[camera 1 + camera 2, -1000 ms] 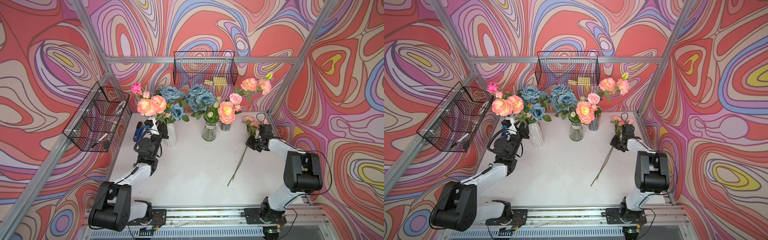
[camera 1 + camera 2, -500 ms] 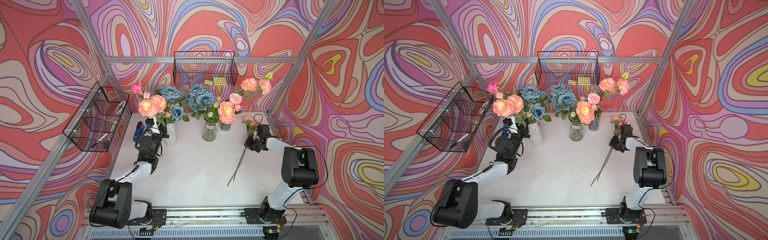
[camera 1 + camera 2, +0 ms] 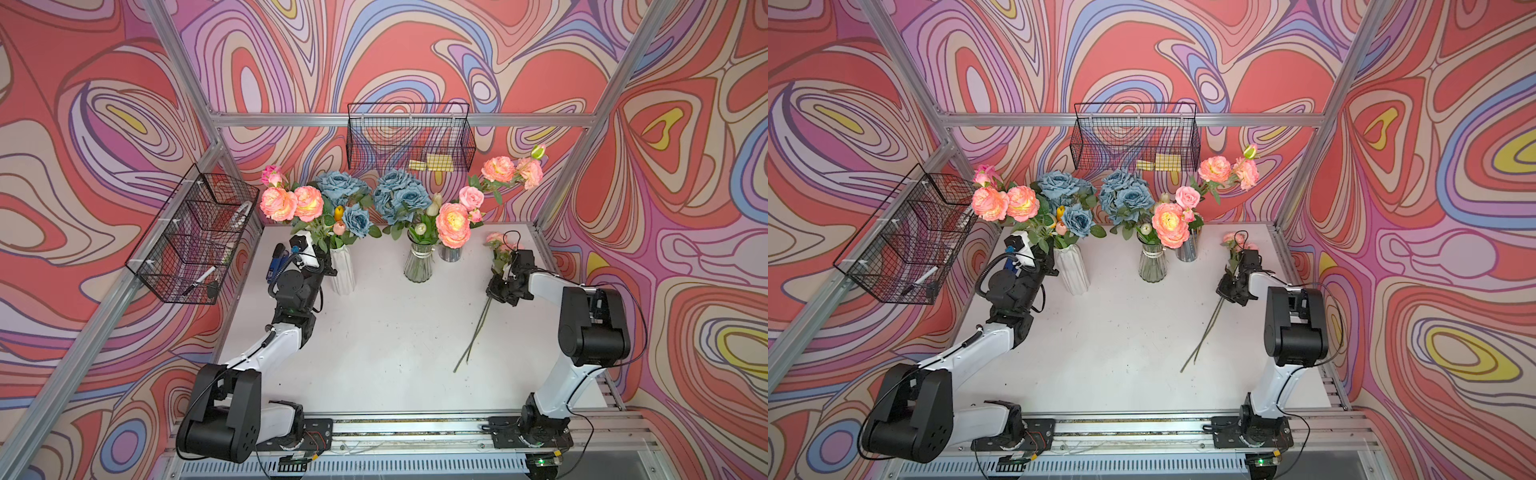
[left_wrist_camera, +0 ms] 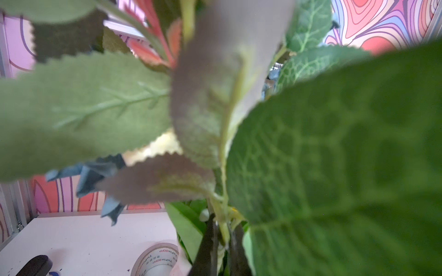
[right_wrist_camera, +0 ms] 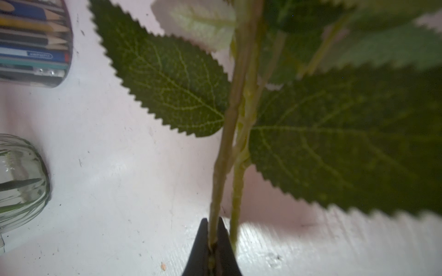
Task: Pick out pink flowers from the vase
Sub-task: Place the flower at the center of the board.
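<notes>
Two big pink flowers (image 3: 291, 203) (image 3: 1003, 203) stand with blue roses in the white vase (image 3: 343, 270) (image 3: 1073, 270). My left gripper (image 3: 328, 266) (image 4: 222, 236) reaches in just above that vase's mouth, shut on a pale green stem (image 4: 223, 215) among the leaves. More pink flowers (image 3: 453, 224) stand further right. Two pink flowers (image 3: 496, 241) lie on the table at the right, their stems (image 3: 473, 332) pointing to the front. My right gripper (image 3: 496, 286) (image 5: 215, 229) is shut on one stem (image 5: 222, 167); the second stem (image 5: 238, 191) runs beside the jaws.
A glass vase (image 3: 419, 262) (image 5: 19, 181) and a metal cup (image 3: 449, 253) stand at mid-back. Wire baskets hang on the left wall (image 3: 195, 241) and the back wall (image 3: 409, 137). A tape roll (image 4: 157, 260) and a pencil case (image 5: 33, 40) lie near the walls.
My left gripper's jaws have closed on the stem at the white vase. The right arm has lowered slightly with its flower stem.
</notes>
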Available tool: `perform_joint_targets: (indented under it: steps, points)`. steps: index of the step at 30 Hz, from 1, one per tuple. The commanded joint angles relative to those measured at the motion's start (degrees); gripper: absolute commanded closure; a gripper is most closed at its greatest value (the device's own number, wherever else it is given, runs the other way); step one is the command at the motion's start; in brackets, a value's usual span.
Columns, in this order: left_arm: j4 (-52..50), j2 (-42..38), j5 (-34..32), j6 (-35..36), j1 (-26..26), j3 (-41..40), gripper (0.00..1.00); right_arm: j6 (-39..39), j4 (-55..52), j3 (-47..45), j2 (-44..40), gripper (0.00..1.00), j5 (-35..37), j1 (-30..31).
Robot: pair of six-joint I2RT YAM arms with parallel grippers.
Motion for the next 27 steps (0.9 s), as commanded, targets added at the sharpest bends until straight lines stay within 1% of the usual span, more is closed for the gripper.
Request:
perform_joint_targets:
  steps: [1, 3, 8, 12, 13, 17, 18, 23, 25, 27]
  points:
    - [-0.21, -2.05, 1.43, -0.36, 0.09, 1.8, 1.0, -0.98, -1.9, 1.11, -1.18, 1.0, 1.38, 0.34]
    - [-0.76, -2.55, 1.25, -0.19, 0.06, 1.97, 1.0, -1.14, -2.46, 0.89, -2.29, 0.95, 1.73, 0.47]
    - [-1.87, -3.82, 1.51, 0.25, 0.05, 2.29, 1.0, -1.66, -3.99, -0.06, -6.46, 0.78, 3.51, 0.51]
    - [-2.8, -4.6, 1.88, 0.69, 0.05, 2.66, 1.0, -2.01, -5.18, -0.21, -8.68, 0.69, 3.6, 0.51]
    - [-2.81, -4.7, 1.88, 0.69, 0.05, 2.67, 1.0, -2.02, -5.37, -0.17, -9.02, 0.68, 3.64, 0.51]
    - [-3.23, -5.36, 1.77, 0.61, 0.05, 2.67, 0.82, -2.01, -6.04, 0.05, -10.71, 0.65, 3.4, 0.51]
    - [-3.68, -5.68, 1.67, 0.58, 0.08, 2.72, 0.8, -2.02, -6.22, 0.16, -11.08, 0.65, 3.41, 0.51]
    - [-8.6, -7.74, 0.23, 0.94, 0.05, 3.14, 0.8, -2.03, -6.62, 0.54, -11.93, 0.65, 3.06, 0.51]
    - [-8.73, -8.05, 0.14, 1.22, 0.05, 2.86, 0.83, -1.94, -6.29, 0.5, -11.95, 0.65, 2.58, 0.51]
    - [-8.61, -8.2, -0.45, 1.22, 0.06, 2.83, 0.9, -1.77, -6.01, 0.58, -11.66, 0.65, 2.15, 0.51]
